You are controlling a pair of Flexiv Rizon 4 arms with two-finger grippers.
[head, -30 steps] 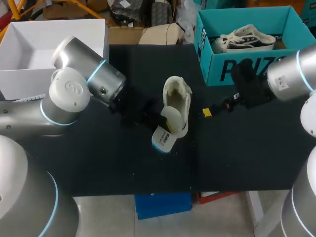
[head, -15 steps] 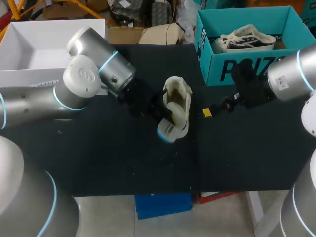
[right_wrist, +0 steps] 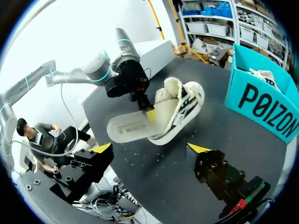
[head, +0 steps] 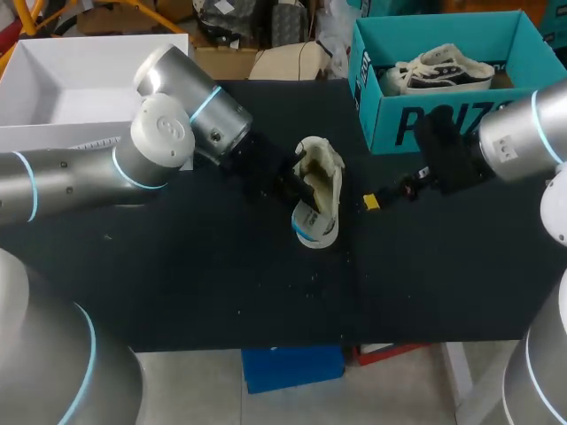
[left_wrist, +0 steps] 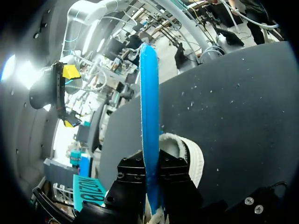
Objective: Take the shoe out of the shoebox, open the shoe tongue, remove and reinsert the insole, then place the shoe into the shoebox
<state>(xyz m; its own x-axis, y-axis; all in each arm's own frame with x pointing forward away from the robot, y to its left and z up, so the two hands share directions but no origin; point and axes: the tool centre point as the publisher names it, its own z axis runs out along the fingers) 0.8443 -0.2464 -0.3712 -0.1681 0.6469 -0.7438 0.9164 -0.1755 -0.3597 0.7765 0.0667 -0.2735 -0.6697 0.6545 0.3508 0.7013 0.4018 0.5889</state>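
Two fingers of my left gripper point(right_wrist: 148, 113) are clamped on the insole point(right_wrist: 127, 129), one on each face. In the left wrist view the insole stands edge-on between them and shows its blue underside. Its pale upper face is turned toward my right wrist camera. The insole's front end sits inside the shoe point(head: 323, 177), and its heel end sticks out of the opening, toward the near edge of the table point(head: 221, 283).

The shoe is cream-white and lies near the middle of the black tabletop, tipped toward its side. Its laces and dark-striped side are visible from my right wrist. My left arm comes in from the left and reaches across to the shoe, with the gripper right at the shoe's opening.

My right gripper point(right_wrist: 149, 148) hangs above the table just to the right of the shoe. Its yellow tips are spread wide apart with nothing between them, and it touches neither shoe nor insole.

At the far right corner stands the teal shoebox point(head: 443, 124), open at the top and well apart from the shoe on the table. A second shoe point(head: 443, 69), white with a dark stripe, lies inside it.
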